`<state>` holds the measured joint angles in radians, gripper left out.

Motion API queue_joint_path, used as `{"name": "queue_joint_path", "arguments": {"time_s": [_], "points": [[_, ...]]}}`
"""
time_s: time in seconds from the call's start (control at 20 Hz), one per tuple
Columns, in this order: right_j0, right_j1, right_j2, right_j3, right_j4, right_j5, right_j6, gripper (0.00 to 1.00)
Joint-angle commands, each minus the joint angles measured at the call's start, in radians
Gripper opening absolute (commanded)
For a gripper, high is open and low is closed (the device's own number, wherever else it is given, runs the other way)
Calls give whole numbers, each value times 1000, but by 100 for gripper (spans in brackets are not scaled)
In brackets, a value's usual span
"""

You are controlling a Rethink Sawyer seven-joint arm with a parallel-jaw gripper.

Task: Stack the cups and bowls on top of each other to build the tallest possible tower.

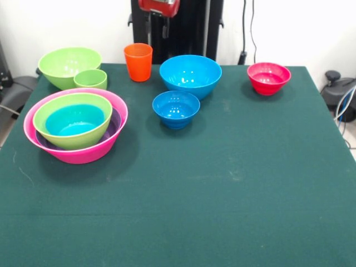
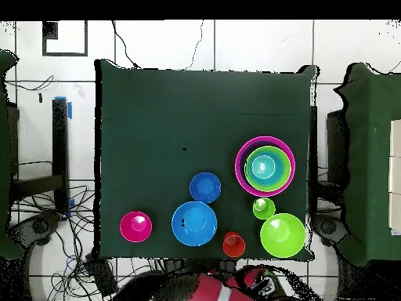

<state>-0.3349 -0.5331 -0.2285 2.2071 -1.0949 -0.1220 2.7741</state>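
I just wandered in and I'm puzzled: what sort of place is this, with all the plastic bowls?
Probably a robotics lab. A red robot arm stands on a black pedestal behind a green-covered table, cables trail over the tiled floor, and the pink bowl holds smaller bowls.

The red moulded arm housing [image 1: 159,5] shows only its lower edge in the front view: glossy red shell with a pale grey inset panel. Below it hang dark, narrow metal parts, the gripper's fingers. Behind it stands the black upright pedestal column [image 1: 189,28]. In the overhead view, the red and black rounded arm body [image 2: 223,286] carries a white patch.
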Motion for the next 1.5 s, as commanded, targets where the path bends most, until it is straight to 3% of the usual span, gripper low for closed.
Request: {"name": "queue_joint_path", "arguments": {"time_s": [0.05, 0.45, 0.8, 1.1, 1.5], "points": [[-81, -65, 246, -15, -44, 149, -141, 100], [-177, -96, 343, -9, -52, 221, -190, 100], [-204, -91, 368, -17, -77, 234, -186, 100], [-191, -79, 360, -21, -105, 216, -157, 100], [-126, -11, 302, -86, -149, 144, -77, 100]]}}
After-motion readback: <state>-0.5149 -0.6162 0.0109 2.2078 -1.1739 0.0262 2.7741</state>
